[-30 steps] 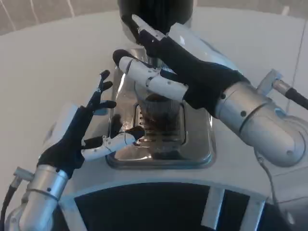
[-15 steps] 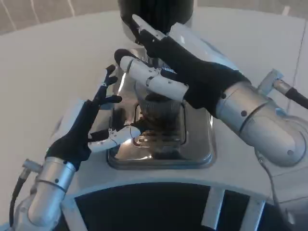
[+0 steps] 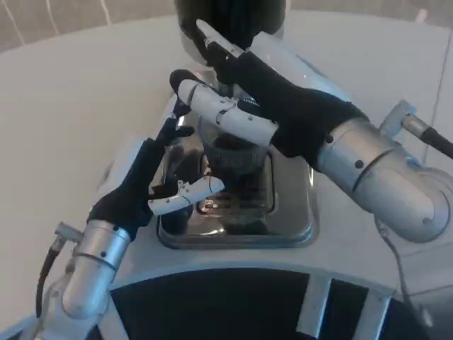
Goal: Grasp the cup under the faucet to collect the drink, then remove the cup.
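Observation:
A clear cup (image 3: 238, 160) with dark drink in it stands on the grille of the steel drip tray (image 3: 290, 225), under the faucet of the black dispenser (image 3: 230, 18). My right hand (image 3: 263, 92) reaches over the cup from the right. Its white fingers (image 3: 225, 113) lie stretched across the faucet area just above the cup's rim and hide the spout. My left hand (image 3: 157, 177) is at the cup's left side with fingers spread. Its thumb (image 3: 185, 195) points at the lower front of the cup, its other fingers rise beside the cup. I cannot tell whether it touches the cup.
The tray sits on the white table top (image 3: 340, 248), with a dark panel (image 3: 212, 304) along the near edge. The white table (image 3: 64, 92) spreads out to the left. A cable and fitting (image 3: 417, 131) stick out at my right forearm.
My left hand has moved right and forward, from the tray's left edge up to the cup's side. The right hand has stayed over the faucet.

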Robot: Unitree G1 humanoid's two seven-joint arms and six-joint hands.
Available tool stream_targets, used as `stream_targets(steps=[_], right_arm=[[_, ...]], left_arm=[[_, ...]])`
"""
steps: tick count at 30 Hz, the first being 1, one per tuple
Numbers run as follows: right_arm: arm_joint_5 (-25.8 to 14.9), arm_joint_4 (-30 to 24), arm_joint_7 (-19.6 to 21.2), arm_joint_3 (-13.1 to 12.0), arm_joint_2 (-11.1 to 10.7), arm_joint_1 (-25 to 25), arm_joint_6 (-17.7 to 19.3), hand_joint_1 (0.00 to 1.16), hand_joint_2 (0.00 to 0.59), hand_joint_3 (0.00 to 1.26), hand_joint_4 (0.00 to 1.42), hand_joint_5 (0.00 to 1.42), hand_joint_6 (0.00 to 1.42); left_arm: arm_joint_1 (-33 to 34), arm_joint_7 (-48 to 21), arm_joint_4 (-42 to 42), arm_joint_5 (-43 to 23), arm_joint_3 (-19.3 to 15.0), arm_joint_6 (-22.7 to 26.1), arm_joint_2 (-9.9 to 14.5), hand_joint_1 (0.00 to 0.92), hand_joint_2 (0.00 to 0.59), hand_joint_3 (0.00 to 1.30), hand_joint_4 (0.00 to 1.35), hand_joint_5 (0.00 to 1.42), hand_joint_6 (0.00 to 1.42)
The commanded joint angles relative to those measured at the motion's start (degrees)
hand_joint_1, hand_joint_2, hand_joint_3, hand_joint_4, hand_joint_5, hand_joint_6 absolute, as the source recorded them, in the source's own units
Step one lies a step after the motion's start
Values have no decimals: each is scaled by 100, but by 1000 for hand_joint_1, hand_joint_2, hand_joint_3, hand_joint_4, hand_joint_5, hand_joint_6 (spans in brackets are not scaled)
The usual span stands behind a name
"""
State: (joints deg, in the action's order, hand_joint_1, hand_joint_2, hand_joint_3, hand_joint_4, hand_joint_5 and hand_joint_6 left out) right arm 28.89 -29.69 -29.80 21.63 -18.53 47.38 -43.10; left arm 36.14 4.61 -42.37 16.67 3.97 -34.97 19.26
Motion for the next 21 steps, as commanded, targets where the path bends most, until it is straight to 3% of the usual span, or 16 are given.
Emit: stream_targets(steps=[1, 15, 21], right_arm=[[-146, 113, -210, 142, 30, -88, 7, 0, 457, 0, 0, 0, 0], [-113, 170, -111, 84, 81, -108, 78, 0, 457, 0, 0, 0, 0], [10, -369, 239, -221, 69, -445, 131, 0, 464, 0, 0, 0, 0]], left_arm=[[119, 49, -205, 74, 86, -72, -59, 433, 68, 0, 34, 200, 171], [537, 129, -901, 97, 235, -210, -133, 433, 69, 0, 43, 203, 171], [513, 124, -943, 102, 246, -269, -97, 431, 70, 0, 43, 203, 171]])
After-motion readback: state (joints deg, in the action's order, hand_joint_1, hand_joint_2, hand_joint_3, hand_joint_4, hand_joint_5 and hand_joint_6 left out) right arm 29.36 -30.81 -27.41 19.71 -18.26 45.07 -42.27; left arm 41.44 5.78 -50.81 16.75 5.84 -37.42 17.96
